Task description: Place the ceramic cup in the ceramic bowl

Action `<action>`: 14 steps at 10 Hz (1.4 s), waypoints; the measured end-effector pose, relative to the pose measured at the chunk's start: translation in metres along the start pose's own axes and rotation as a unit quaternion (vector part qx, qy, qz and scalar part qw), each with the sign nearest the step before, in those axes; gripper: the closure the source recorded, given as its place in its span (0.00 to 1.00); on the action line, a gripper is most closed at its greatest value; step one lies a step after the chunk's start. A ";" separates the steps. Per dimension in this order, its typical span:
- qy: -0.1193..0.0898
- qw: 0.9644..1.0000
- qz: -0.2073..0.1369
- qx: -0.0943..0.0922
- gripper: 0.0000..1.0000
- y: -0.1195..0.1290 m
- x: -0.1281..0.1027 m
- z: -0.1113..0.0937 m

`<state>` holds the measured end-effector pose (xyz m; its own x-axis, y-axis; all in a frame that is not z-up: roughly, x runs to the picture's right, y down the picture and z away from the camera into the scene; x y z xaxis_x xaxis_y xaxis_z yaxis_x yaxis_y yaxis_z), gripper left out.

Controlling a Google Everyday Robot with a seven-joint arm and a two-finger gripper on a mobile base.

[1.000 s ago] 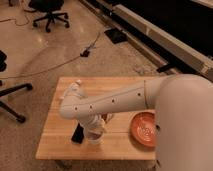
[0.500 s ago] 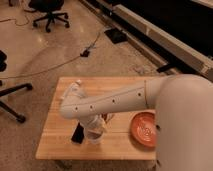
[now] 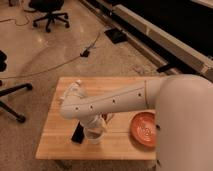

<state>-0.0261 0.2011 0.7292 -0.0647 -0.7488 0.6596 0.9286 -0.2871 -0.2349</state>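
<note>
The white ceramic cup (image 3: 94, 136) stands on the wooden table (image 3: 60, 145) near its front edge, left of centre. My gripper (image 3: 95, 126) is directly over the cup, at its rim, with the white arm stretching across the table from the right. The orange-red ceramic bowl (image 3: 145, 129) sits at the front right of the table, about a cup's width to the right of the cup, partly cut off by my arm's large white body.
A flat black object (image 3: 77, 134) lies just left of the cup. A small dish with a red item (image 3: 105, 118) peeks out under the arm. A white bottle (image 3: 75, 86) stands at the back left. Office chairs and cables lie on the floor beyond.
</note>
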 end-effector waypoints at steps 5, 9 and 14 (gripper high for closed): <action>0.003 1.000 -0.004 0.002 0.76 0.000 0.003 0.001; 0.006 1.000 -0.009 0.006 0.76 0.000 0.005 0.000; 0.010 1.000 -0.012 0.009 0.76 0.002 0.007 -0.001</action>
<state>-0.0251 0.1946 0.7325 -0.0934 -0.7533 0.6510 0.9335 -0.2936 -0.2058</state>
